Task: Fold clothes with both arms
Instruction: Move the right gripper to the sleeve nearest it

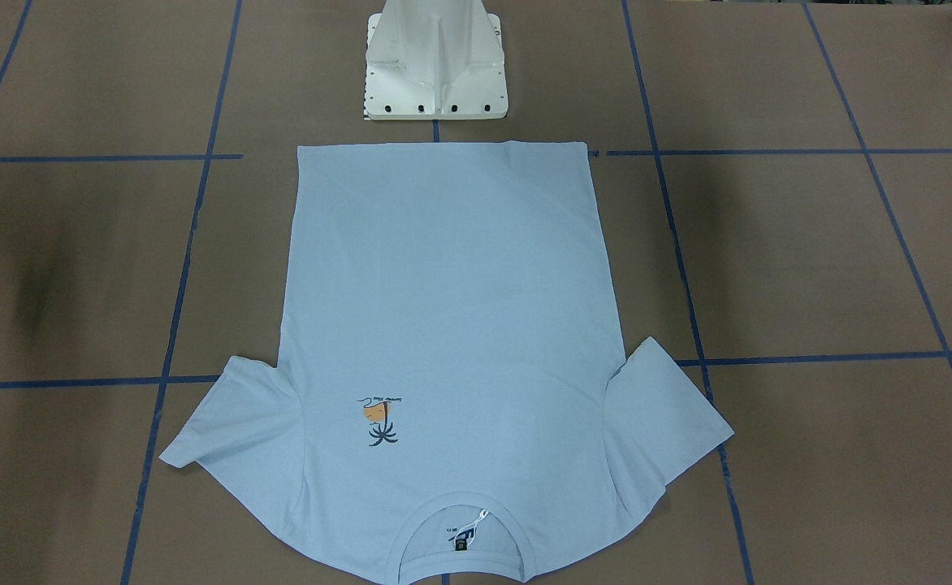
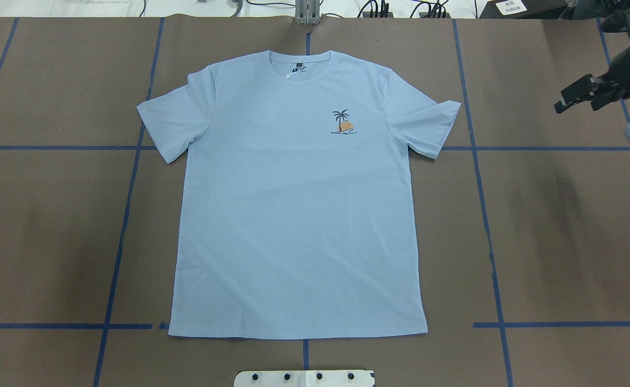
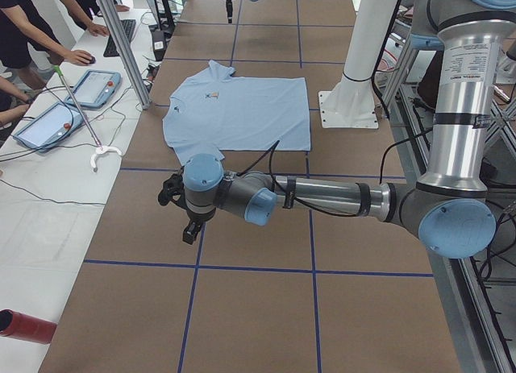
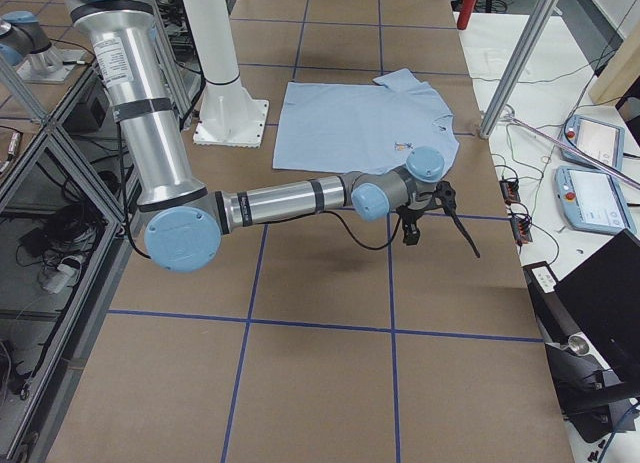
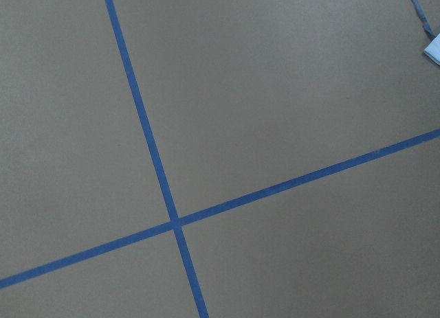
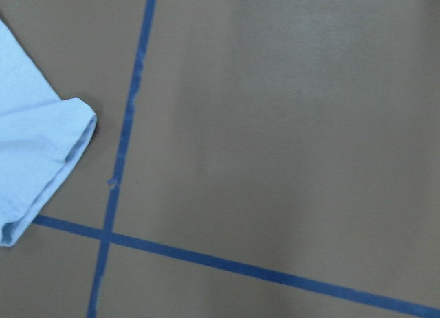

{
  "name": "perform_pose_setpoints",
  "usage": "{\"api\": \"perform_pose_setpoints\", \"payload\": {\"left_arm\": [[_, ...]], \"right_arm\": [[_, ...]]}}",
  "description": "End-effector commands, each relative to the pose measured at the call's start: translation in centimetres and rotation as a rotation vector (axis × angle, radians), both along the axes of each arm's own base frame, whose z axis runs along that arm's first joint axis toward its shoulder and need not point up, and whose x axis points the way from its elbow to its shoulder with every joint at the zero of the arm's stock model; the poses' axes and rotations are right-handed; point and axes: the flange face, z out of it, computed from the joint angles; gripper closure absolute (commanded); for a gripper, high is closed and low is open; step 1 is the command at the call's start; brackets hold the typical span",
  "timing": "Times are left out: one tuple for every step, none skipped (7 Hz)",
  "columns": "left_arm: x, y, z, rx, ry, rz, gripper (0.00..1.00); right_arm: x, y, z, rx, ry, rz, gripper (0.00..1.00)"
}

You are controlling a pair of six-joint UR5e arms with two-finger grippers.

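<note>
A: Progress so far, as you read it?

B: None that shows. The T-shirt [image 2: 299, 215] lies flat and print side up in the middle of the table [image 2: 562, 242], hem toward the robot's edge, collar toward the far edge, both sleeves spread out. No fold is in it, so I judge that every fold is left to do.

A: And the arms?

B: Neither touches the T-shirt. The right gripper [image 2: 578, 106] hangs near the far right corner, well apart from the sleeve, its fingers seemingly parted with nothing between them. The left gripper [image 3: 187, 226] is out toward the table's left end. Only a side view shows it, so I cannot tell how its fingers stand.

A: Next?

B: Probably each gripper takes a grasp on its own side.
</note>
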Motion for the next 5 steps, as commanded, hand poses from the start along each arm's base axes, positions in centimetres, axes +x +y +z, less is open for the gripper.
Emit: {"api": "perform_pose_setpoints", "payload": {"left_arm": [[0.0, -0.7, 0.2, -0.025, 0.011, -0.023, 0.00], [0.0, -0.5, 0.4, -0.024, 0.011, -0.022, 0.00], [0.0, -0.4, 0.6, -0.005, 0.012, -0.023, 0.00], [0.0, -0.4, 1.1, -0.008, 0.012, -0.023, 0.00], [0.0, -0.4, 1.1, -0.007, 0.012, -0.023, 0.00]], "right_arm": [[-6.6, -0.2, -2.9, 0.076, -0.023, 0.057, 0.00], [-11.5, 0.8, -4.5, 0.079, -0.039, 0.120, 0.00], [-15.8, -0.1, -6.2, 0.079, -0.024, 0.137, 0.00], [-19.3, -1.5, -7.2, 0.082, -0.014, 0.117, 0.01], [-21.5, -3.0, -8.2, 0.078, -0.008, 0.105, 0.01]]}}
